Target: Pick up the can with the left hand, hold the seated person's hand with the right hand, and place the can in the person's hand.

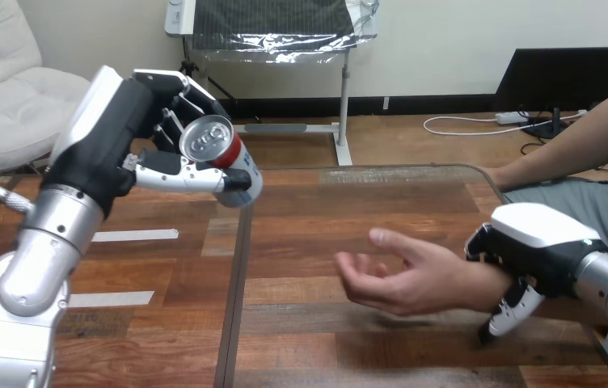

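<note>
Head view shows my left hand [123, 133] curled round the can [224, 155], up left of the person's hand [402, 279], my right hand [539, 238] clasping the person's wrist [479, 284].

The left hand [119, 141] is held raised, fingers curled round the can [224, 158]; the right hand [539, 242] is clasped round the person's wrist [475, 283].

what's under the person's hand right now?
Bare wooden table under the person's hand, palm up and empty. The right hand wraps the wrist, hiding the table beneath. The can is in the left hand.
</note>
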Available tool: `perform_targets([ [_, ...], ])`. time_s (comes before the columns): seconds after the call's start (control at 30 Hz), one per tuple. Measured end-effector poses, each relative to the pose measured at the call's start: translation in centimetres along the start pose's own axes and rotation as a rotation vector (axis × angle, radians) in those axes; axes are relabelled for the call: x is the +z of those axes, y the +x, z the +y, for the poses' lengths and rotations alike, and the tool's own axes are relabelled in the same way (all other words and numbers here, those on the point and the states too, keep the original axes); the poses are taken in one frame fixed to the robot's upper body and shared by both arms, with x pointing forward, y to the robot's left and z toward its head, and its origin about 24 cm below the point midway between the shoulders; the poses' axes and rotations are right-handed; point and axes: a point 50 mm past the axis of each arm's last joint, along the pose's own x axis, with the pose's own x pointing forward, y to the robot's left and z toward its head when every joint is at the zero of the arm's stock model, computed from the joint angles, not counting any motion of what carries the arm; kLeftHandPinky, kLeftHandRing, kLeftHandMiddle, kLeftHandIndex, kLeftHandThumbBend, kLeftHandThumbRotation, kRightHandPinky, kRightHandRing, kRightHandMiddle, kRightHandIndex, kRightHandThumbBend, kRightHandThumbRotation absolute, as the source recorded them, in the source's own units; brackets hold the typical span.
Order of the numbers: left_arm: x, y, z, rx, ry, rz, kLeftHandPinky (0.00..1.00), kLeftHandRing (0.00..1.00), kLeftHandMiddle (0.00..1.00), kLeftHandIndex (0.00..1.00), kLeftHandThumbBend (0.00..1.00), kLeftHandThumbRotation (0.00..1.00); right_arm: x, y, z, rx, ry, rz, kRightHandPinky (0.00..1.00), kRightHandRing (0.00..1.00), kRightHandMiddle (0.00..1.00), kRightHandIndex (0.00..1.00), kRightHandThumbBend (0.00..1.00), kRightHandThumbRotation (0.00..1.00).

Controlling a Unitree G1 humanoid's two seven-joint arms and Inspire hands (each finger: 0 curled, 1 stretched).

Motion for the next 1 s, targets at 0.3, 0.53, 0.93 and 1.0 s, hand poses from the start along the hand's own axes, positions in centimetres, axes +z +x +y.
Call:
perform_targets([
  [0.3, -0.3, 0.1, -0.6, -0.007, -0.034, 0.005, 0.24, 0.3, 0.37, 0.42, 0.69, 0.0, 0.1, 0.2, -0.5, -0.039, 0.012, -0.023, 0.23, 0.29, 0.37, 0.43, 0.85, 0.0],
  [0.53, -0.6, 0.3, -1.4, -0.029, -0.046, 0.006, 0.25, 0.3, 0.37, 0.42, 0.69, 0.0, 0.3, 0.5, -0.9, -0.066, 0.021, -0.036, 0.23, 0.29, 0.36, 0.42, 0.85, 0.0],
  [0.93, -1.2, 0.8, -2.7, -0.062, -0.069, 0.012, 0.25, 0.3, 0.37, 0.42, 0.69, 0.0, 0.5, 1.0, -1.6, -0.104, 0.034, -0.047, 0.25, 0.31, 0.38, 0.42, 0.87, 0.0],
  [1.0, -1.3, 0.9, -2.9, -0.068, -0.071, 0.008, 0.25, 0.3, 0.37, 0.42, 0.69, 0.0, 0.5, 1.1, -1.6, -0.107, 0.036, -0.047, 0.25, 0.31, 0.38, 0.42, 0.87, 0.0],
])
